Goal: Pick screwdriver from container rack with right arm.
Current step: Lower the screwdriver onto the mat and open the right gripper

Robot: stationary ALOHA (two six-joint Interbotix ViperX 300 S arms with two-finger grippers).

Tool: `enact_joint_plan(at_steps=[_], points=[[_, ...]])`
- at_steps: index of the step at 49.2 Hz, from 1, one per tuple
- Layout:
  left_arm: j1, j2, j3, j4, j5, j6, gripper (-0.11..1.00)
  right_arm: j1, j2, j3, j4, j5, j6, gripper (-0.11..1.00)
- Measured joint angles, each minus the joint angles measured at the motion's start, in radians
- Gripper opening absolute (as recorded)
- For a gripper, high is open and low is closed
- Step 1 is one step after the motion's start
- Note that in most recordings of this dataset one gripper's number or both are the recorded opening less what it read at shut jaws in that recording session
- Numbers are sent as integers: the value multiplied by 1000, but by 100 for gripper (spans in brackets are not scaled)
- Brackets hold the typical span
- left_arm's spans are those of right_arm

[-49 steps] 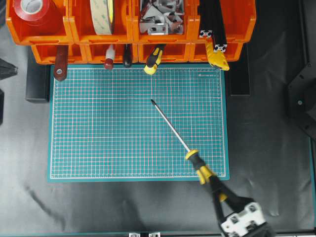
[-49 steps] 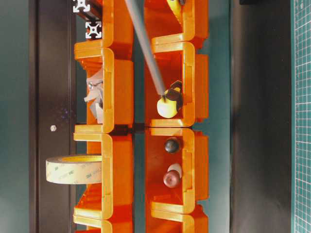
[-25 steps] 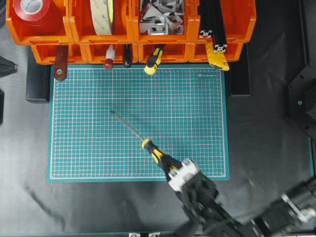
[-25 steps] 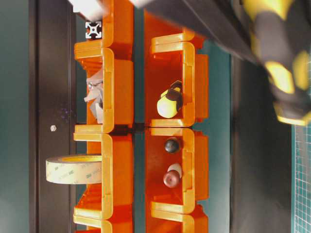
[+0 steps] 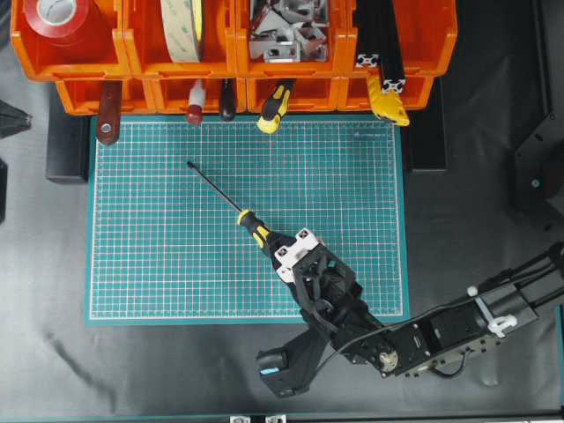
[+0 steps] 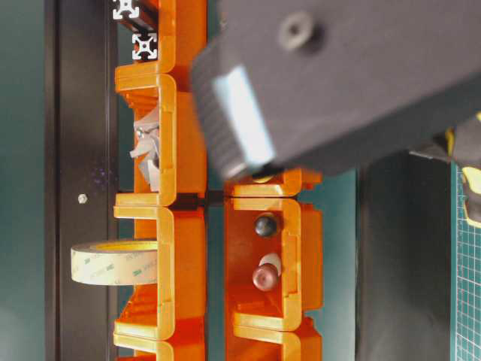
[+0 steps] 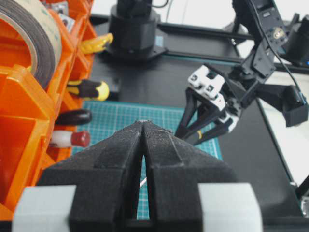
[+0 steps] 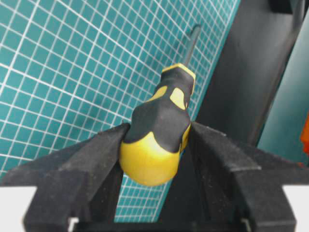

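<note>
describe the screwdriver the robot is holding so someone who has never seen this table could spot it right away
Start at the big green gridded cutting mat below the orange plastic bin rack. Over the mat's middle, the right gripper, black jaws with white blocks, clamps a screwdriver with a yellow-and-black handle and a long thin dark shaft pointing up-left. The similar yellow-and-black handled tool sits in the rack, as does the red-tipped tool.

Yellow-and-black-handled screwdriver with a thin dark steel shaft (image 5: 231, 204), over the green mat's middle, tip aimed up-left toward the rack, handle butt clamped between black pointed jaws of the white-blocked right arm (image 5: 280, 249). Two-tier bright orange plastic bin rack (image 5: 132, 57) along the mat's far edge.
</note>
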Motion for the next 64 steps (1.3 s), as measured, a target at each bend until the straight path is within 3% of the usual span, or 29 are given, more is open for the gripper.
enact_joint_plan(at_steps=[32, 37, 42, 45, 57, 64], points=[[0, 5, 0, 0, 0, 0, 0, -6, -15, 43, 35, -129, -2, 40], [0, 5, 0, -2, 0, 0, 0, -9, -20, 51, 52, -156, -2, 51], [0, 5, 0, -2, 0, 0, 0, 2, -6, 61, 100, -202, 2, 73], [0, 5, 0, 0, 0, 0, 0, 9, -3, 61, 110, -221, 2, 79], [0, 5, 0, 0, 0, 0, 0, 0, 2, 58, 146, -236, 12, 82], [0, 5, 0, 0, 0, -2, 0, 2, 0, 41, 160, -236, 83, 82]])
